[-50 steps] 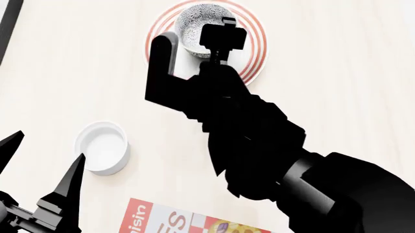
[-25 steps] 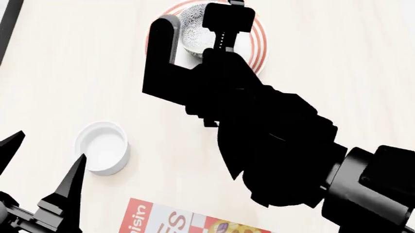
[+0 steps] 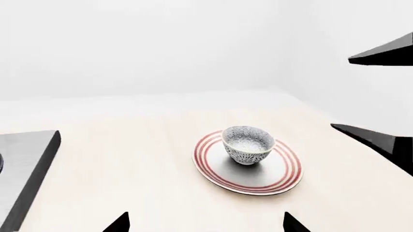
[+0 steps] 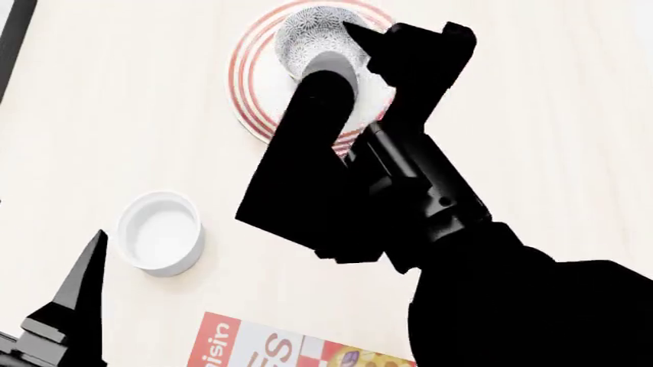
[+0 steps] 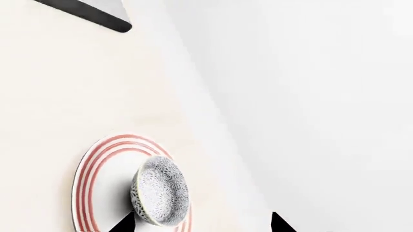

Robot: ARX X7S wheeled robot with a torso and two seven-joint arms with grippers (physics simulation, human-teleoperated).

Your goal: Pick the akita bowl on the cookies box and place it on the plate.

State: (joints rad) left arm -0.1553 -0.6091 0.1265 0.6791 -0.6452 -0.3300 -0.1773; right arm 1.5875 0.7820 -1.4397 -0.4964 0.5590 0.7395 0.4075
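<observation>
The akita bowl [image 3: 247,144], speckled grey and white, stands upright on the red-ringed plate [image 3: 223,171] at the far side of the table. The head view shows the bowl [image 4: 306,34] partly hidden behind my right arm [image 4: 408,214]. My right gripper [image 5: 201,224] is open, and the bowl [image 5: 160,191] lies beyond its tips, free of them. Its fingers [image 3: 380,54] hang spread to one side of the plate in the left wrist view. My left gripper [image 3: 206,224] is open and empty, well short of the plate. A corner of the cookies box [image 4: 296,348] shows at the near edge.
A plain white ramekin [image 4: 160,232] sits on the table between my left gripper's finger [image 4: 82,287] and the plate [image 4: 250,84]. A dark-edged grey slab [image 3: 26,164] borders the table on the left. A white wall rises behind the table.
My right arm has turned its wrist and drawn up from the bowl, which stays on the plate. My left gripper has shifted slightly to the left.
</observation>
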